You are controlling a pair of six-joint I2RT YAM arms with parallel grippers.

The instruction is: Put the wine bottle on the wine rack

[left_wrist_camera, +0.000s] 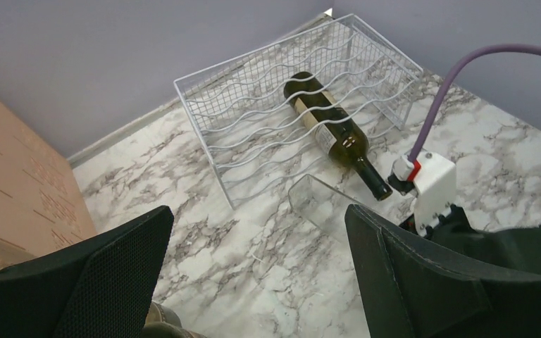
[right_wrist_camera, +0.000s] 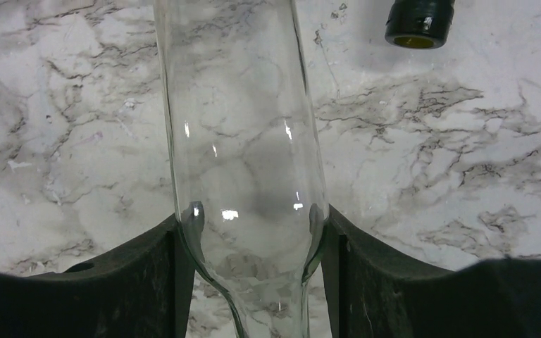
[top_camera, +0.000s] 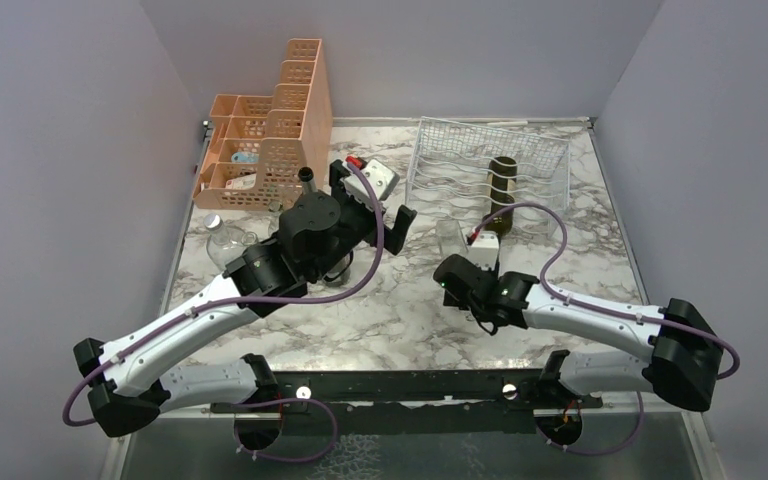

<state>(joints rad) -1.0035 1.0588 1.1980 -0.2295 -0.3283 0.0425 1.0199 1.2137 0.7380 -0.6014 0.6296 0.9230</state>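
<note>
Marble tabletop (top_camera: 380,320) is lying between lilac walls (top_camera: 60,150), with both arms reaching out from its near edge. Nearest, the right claw (right_wrist_camera: 253,232) is pinching the clear wine bottle (right_wrist_camera: 239,127) just where the glass is getting thin toward the neck. The neck is pointing back at the claw, and the fat body is running away from it toward the wine rack (top_camera: 540,150) just beyond. I cannot tell if the bottle is touching the tabletop.

Off to the left, the left claw (left_wrist_camera: 257,225) is hanging spread wide, holding nothing, so the right arm is the nearer one.

A dark bottle (top_camera: 501,190) is already lying in the rack. Its mouth is sticking out over the rack's front edge, just right of the clear one. I am guessing the clear bottle is needing a lift over that edge, into a free dip left of the dark bottle.
</note>
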